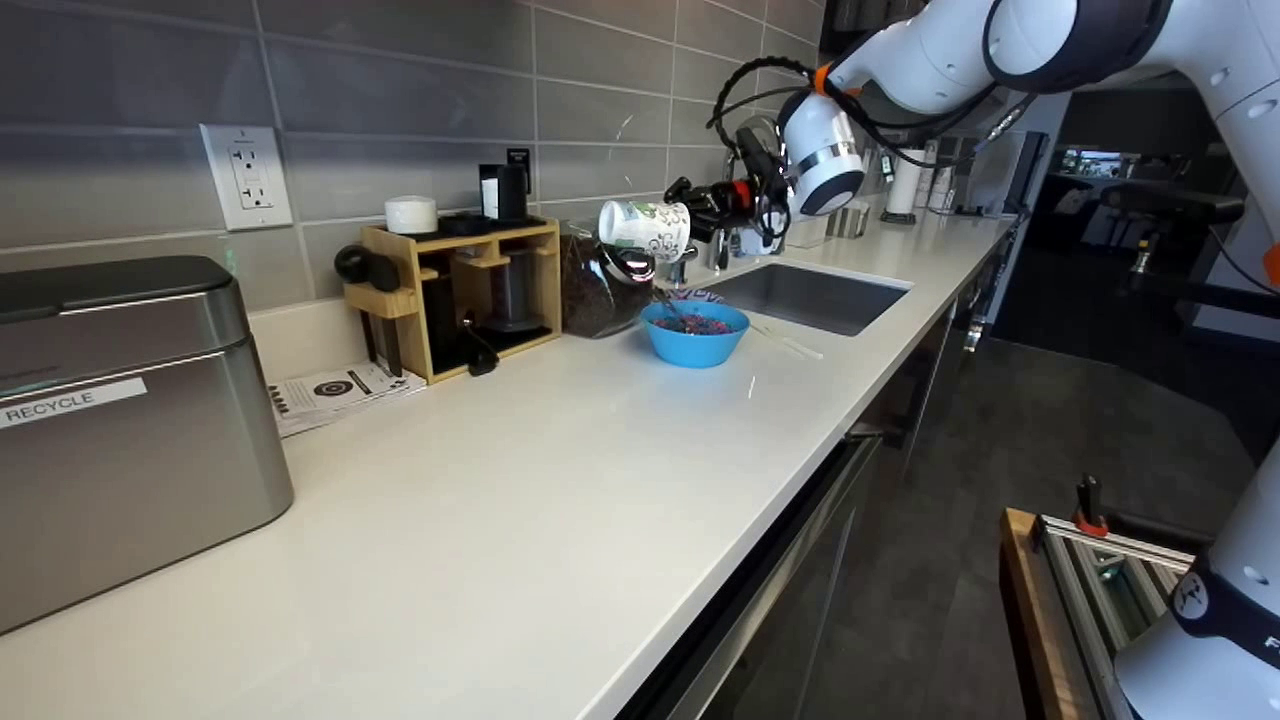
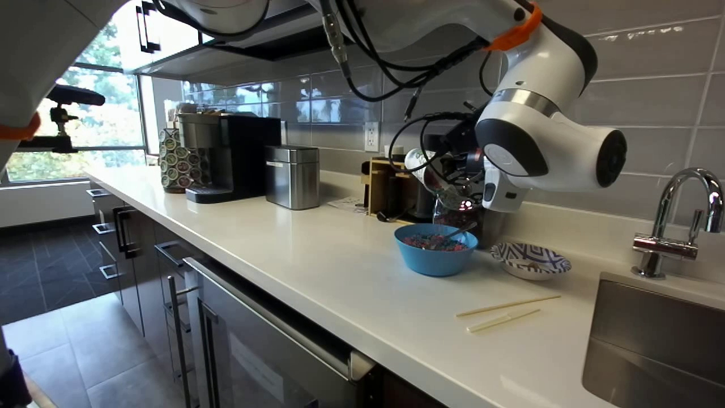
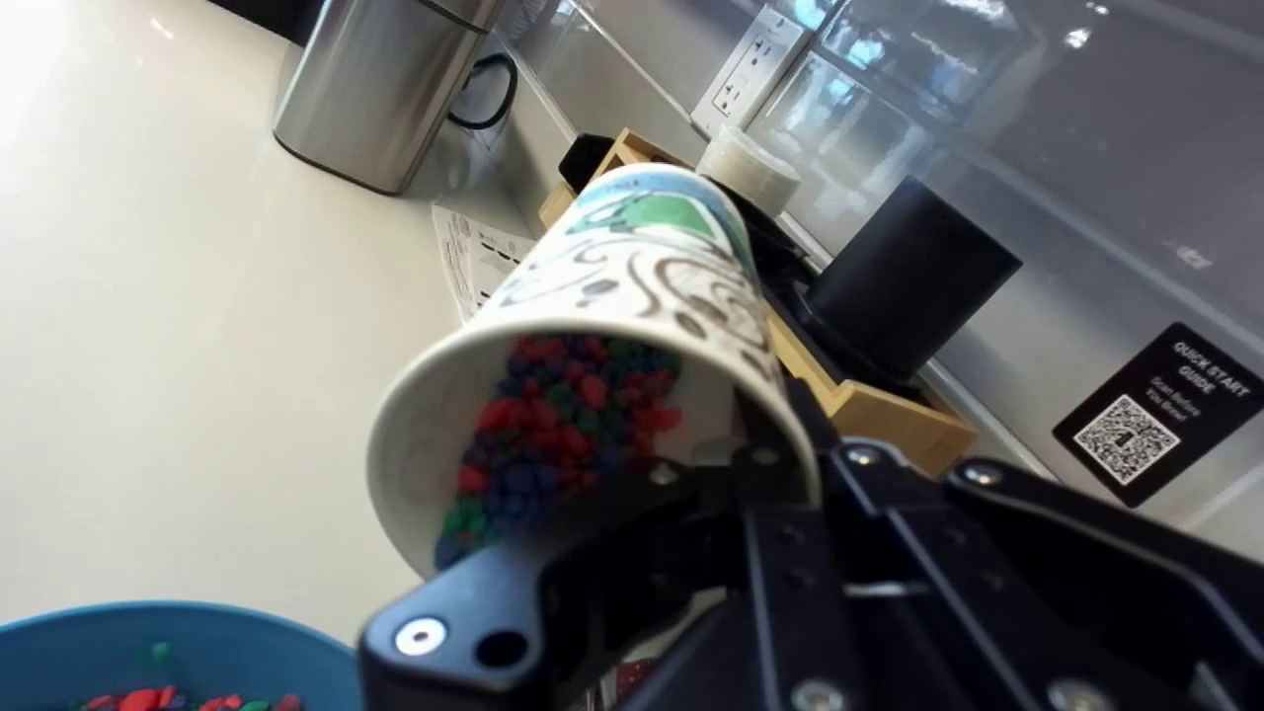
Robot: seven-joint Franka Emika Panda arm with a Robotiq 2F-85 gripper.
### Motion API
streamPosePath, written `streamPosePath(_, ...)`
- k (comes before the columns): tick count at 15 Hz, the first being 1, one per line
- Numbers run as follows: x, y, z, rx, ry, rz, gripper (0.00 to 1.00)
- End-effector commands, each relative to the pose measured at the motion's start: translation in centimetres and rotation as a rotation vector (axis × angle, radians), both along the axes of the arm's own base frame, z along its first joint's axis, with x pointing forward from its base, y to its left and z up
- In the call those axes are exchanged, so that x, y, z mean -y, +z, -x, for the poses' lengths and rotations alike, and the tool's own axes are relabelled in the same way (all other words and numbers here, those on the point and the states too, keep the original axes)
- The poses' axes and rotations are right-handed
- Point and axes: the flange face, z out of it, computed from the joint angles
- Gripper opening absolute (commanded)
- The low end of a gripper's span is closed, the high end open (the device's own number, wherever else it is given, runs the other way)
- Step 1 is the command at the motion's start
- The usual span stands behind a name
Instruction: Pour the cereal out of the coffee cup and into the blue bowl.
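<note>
The coffee cup (image 1: 648, 228) hangs on its side, higher than the blue bowl (image 1: 697, 350), with cereal (image 3: 568, 420) heaped inside toward its lip. Thin paper, it should be light and easily creased — best pinched at the rim, off the pouring edge. The gripper (image 1: 692, 207) stands nearly pressed together, pinching the cup's wall.

The counter (image 2: 340, 266) bears a blue bowl (image 2: 436, 263) and 2 sticks (image 2: 508, 306).

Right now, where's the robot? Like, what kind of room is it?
It looks like a kitchen, though I can't tell whose. There's a sink with a shiny tap beside it, and further along the counter, what looks like a coffee machine.
</note>
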Motion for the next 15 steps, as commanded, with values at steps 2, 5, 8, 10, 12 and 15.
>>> streamPosePath(2,0.6,-0.4,-0.3,-0.006,0.011,-0.042,0.00)
streamPosePath(5,0.5,-0.5,-0.4,-0.013,0.014,-0.056,0.00)
streamPosePath(8,0.4,-0.7,-0.4,-0.025,0.024,-0.084,0.00)
streamPosePath(10,0.4,-0.9,-0.5,-0.033,0.026,-0.103,0.00)
streamPosePath(12,0.5,-1.0,-0.4,-0.041,0.028,-0.120,0.00)
streamPosePath(15,0.6,-1.4,-0.3,-0.050,0.031,-0.144,0.00)
